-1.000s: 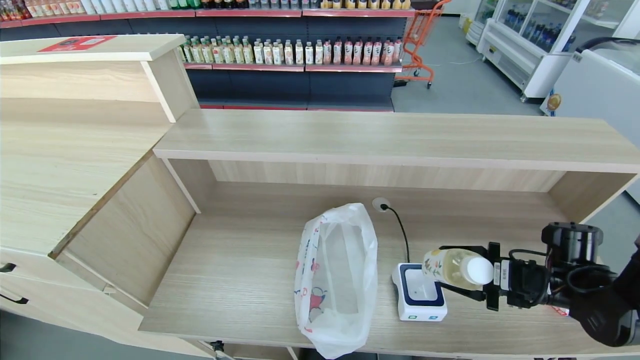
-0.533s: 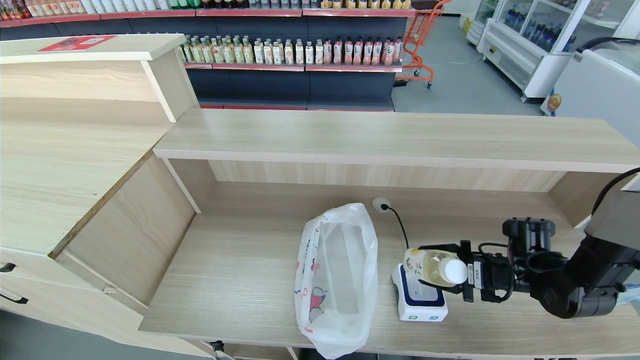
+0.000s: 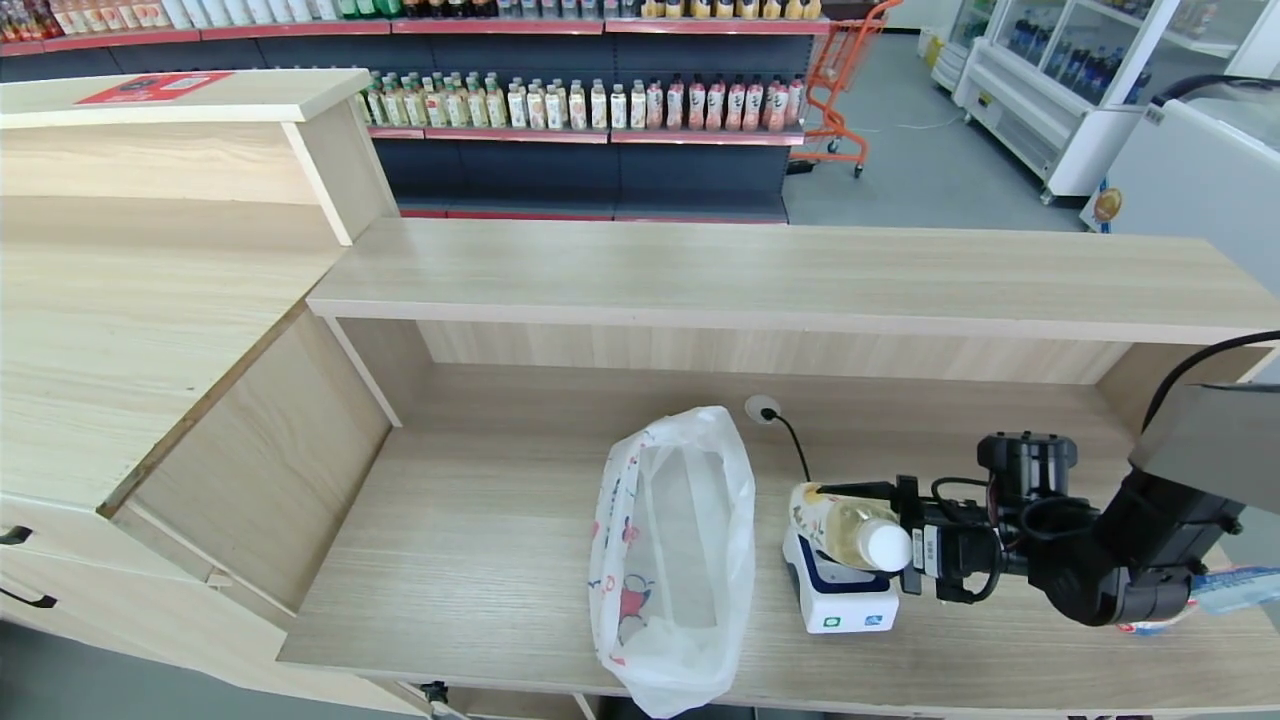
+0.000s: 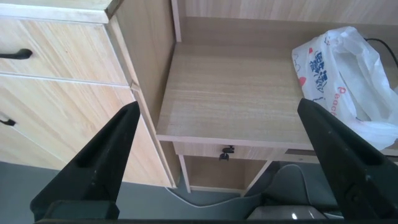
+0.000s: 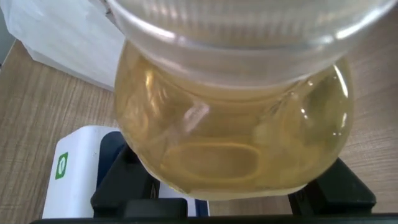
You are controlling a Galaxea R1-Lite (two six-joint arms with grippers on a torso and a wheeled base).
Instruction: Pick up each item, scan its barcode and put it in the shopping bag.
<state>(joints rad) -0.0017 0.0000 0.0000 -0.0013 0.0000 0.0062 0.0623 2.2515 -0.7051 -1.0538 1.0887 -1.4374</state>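
Head view: the right gripper (image 3: pixel 852 532) is clamped on a bottle (image 3: pixel 838 522) of yellow drink, held sideways just above the scanner (image 3: pixel 845 612), with the shopping bag (image 3: pixel 672 560) lying beside it on the counter (image 3: pixel 480 560). In the left wrist view, the left gripper (image 4: pixel 217 109) has its fingers spread wide

right arm (image 3: pixel 1100 575) black; looped black cables (image 3: pixel 1050 505); grey link (image 3: pixel 1210 440); right tool (image 3: pixel 835 535) black

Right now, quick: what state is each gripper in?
Left gripper: open, holding nothing.
Right gripper: shut on the bottle, held sideways just above the scanner.
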